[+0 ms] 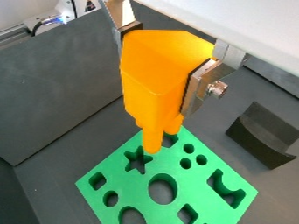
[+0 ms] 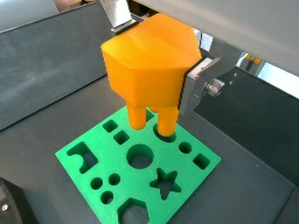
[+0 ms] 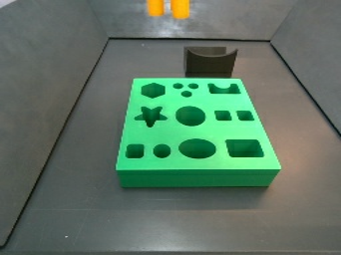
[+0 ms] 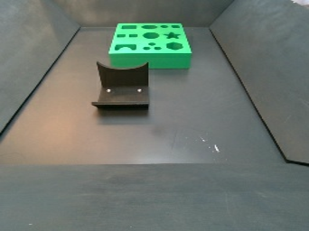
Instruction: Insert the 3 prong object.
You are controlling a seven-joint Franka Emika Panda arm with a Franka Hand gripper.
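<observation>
1. Small bright orange plastic 3 prong object (image 1: pixel 160 74): we record a blocky, faceted upper body with a sloped top, narrowing below into thin parallel prongs. In a wrist view (image 2: pixel 149 68) two prongs show side by side; a third we cannot make out. It hangs in the air above the green block, its prongs pointing down and clear of the block's surface. In a side view only the prong tips (image 3: pixel 167 8) enter at the upper edge of the picture.

2. Pincer (image 1: pixel 176 87): clenched on the 3 prong object, gripping its upper body. One flat silver finger plate (image 1: pixel 208 80) lies against the side of the body in both wrist views (image 2: pixel 201 79); the opposite finger shows at the piece's upper left.

3. Large flat green plastic block (image 3: pixel 194 131) with shaped cut-outs: we count a star, circles large and small, squares, a crown-like notch and others. It rests on the counter, directly below the held piece (image 2: pixel 136 163). In a side view it sits at the far end (image 4: pixel 151 43).

4. Dark grey curved block (image 3: pixel 209 61): on the counter just beyond the green block, apart from it (image 4: pixel 121 87).

5. Dark counter (image 4: pixel 169 135): matte floor with raised grey side walls.
</observation>
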